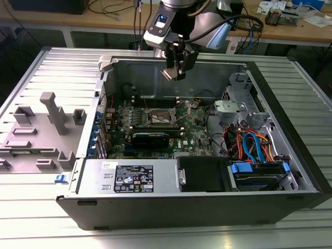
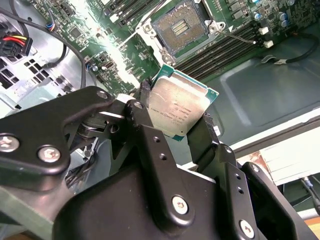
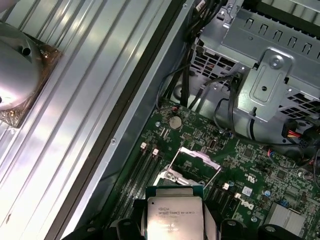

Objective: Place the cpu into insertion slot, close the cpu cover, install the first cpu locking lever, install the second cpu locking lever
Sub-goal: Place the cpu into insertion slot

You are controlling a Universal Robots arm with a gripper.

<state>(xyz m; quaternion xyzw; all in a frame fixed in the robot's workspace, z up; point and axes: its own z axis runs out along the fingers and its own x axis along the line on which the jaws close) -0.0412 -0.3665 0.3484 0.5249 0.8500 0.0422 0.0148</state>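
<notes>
My gripper [image 1: 175, 71] hangs above the open computer case, shut on the cpu [image 1: 170, 74], a small square chip with a dull silver top. Both wrist views show the cpu [image 2: 180, 107] [image 3: 174, 215] pinched at two opposite edges between the black fingers [image 2: 145, 122]. The insertion slot [image 1: 158, 119] [image 2: 180, 27] lies open on the green board well below the chip, with its dark centre bare. The cpu cover [image 3: 199, 157], a thin silvery frame, stands tilted up beside the slot. A thin locking lever [image 2: 242, 36] sticks out beside the slot.
The case walls [image 1: 171, 67] ring the board. A labelled power supply box [image 1: 135, 179] lies along the near side. A drive cage with blue and orange cables [image 1: 254, 148] is at the exterior view's right. A grey plastic fixture [image 1: 46, 129] sits outside the case at the left.
</notes>
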